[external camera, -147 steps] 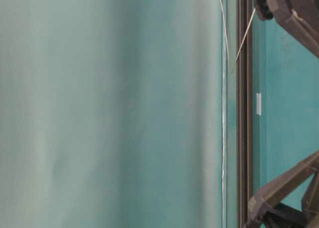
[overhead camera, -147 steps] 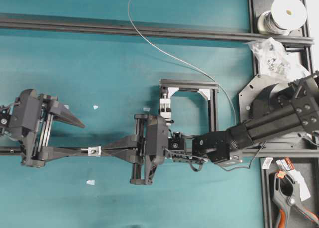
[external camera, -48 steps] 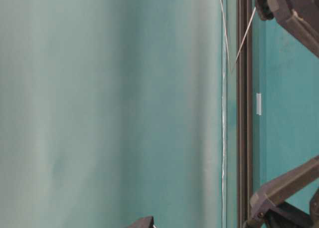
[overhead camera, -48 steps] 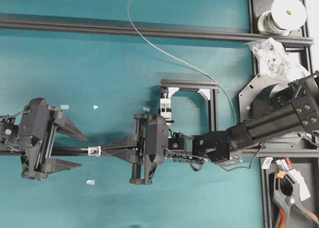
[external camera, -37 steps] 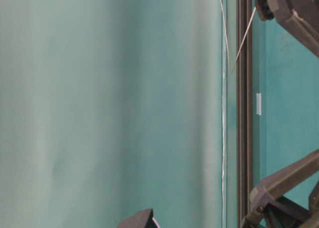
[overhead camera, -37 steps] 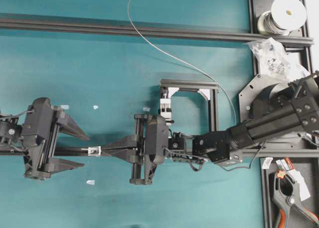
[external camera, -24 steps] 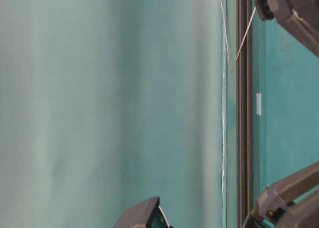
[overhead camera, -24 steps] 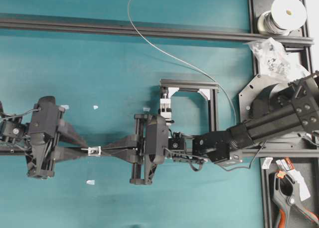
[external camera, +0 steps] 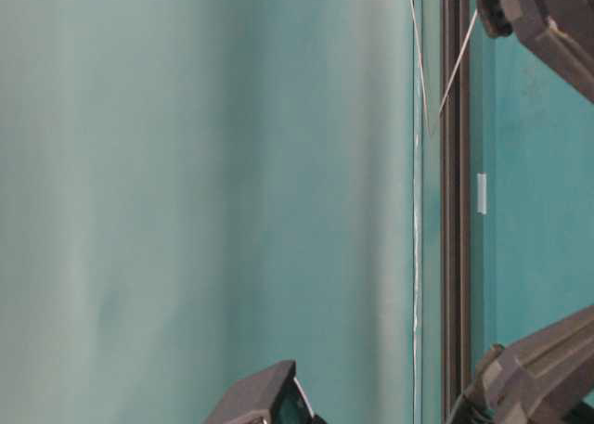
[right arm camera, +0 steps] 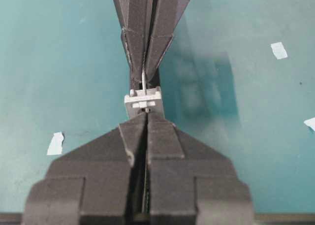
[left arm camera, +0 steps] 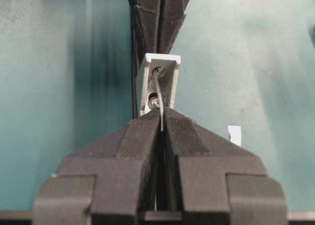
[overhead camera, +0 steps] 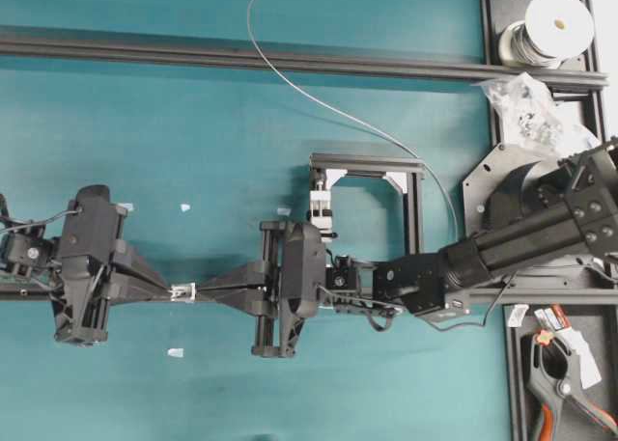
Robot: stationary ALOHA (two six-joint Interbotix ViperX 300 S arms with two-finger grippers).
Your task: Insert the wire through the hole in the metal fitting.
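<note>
Broadly, a teal table (overhead camera: 193, 123) is seen from overhead, crossed at twelve o'clock by a dark aluminium rail (overhead camera: 241, 57). From three o'clock the right arm (overhead camera: 521, 238) is stretched toward the centre, and the left arm (overhead camera: 82, 267) is set at nine o'clock. A white-capped spool (overhead camera: 555, 21) is placed at one o'clock, with a bag of small parts (overhead camera: 526, 103) just beneath it. A black square frame (overhead camera: 372, 200) carrying a white clamp block (overhead camera: 322, 209) is found just past the centre, toward twelve o'clock from the right arm.

The wire (overhead camera: 319, 98) is led from the spool region in a long curve across the rail. Its straight free end is seen in the left wrist view (left arm camera: 159, 94), passed through the hole of the metal fitting (overhead camera: 182, 291).

The right gripper (overhead camera: 208, 287) is closed, with the fitting just beyond its tips. The left gripper (overhead camera: 164, 289) is pressed fully together, and the wire end is clamped between its fingers (left arm camera: 142, 136) on the nine o'clock side of the fitting.

Small white tape scraps (overhead camera: 175, 352) are scattered on the cloth nearby.
</note>
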